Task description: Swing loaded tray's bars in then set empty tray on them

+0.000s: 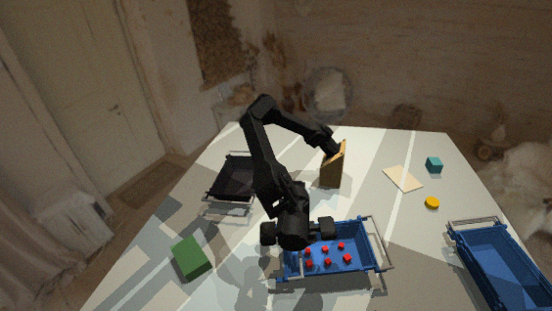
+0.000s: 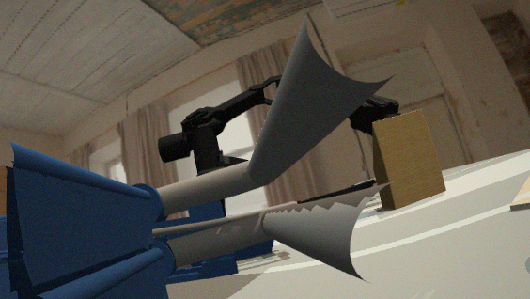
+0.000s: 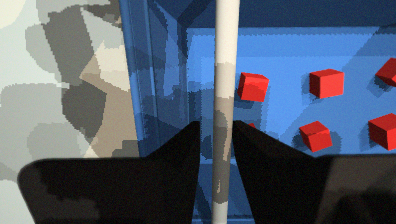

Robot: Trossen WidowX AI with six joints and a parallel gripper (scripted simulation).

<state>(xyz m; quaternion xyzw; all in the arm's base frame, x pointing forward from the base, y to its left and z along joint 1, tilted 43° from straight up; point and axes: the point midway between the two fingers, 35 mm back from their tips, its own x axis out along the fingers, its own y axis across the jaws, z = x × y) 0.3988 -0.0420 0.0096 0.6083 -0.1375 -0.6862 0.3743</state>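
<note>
The loaded blue tray (image 1: pixel 365 241) (image 3: pixel 300 44) stands at front centre in the top view, with several red blocks (image 1: pixel 325 249) (image 3: pixel 327 83) on its floor. Its left wire bar (image 1: pixel 301 266) (image 3: pixel 226 40) is over the tray, just inside the left end wall. Its right wire bar (image 1: pixel 381 241) is swung out past the right end. My gripper (image 3: pixel 215 128) is partly open, its fingers astride the left bar. A gap shows on the left; the bar is close beside the right finger. The arm hides the fingertips in the top view. The empty blue tray (image 1: pixel 509 279) stands at front right.
A dark tray (image 1: pixel 237 173) is behind the arm at left. A tall wooden block (image 1: pixel 333 171) (image 2: pixel 409 160) stands at the back, a green block (image 1: pixel 191 259) at left. A tan plate (image 1: pixel 402 178), teal cube (image 1: pixel 434 164) and yellow disc (image 1: pixel 432 202) are back right.
</note>
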